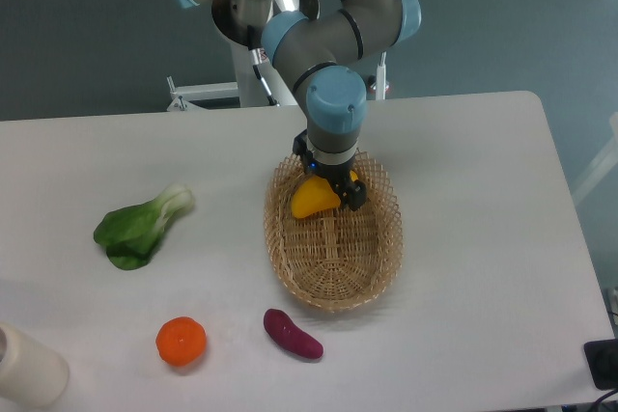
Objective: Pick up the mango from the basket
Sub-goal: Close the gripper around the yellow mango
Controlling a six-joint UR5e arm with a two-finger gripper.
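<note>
The yellow mango [311, 200] is in the far half of the oval wicker basket [333, 282] at the middle of the table. My gripper [333, 193] reaches down into the basket from above, its dark fingers around the mango's right end. The jaws are set to open around the mango. I cannot tell whether the mango rests on the basket floor or hangs just above it. The arm hides the mango's top right part.
A green bok choy [140, 229] lies at the left. A round orange fruit [182, 342] and a dark purple vegetable [293, 334] lie near the front edge. A white cylinder [29, 369] stands at the front left corner.
</note>
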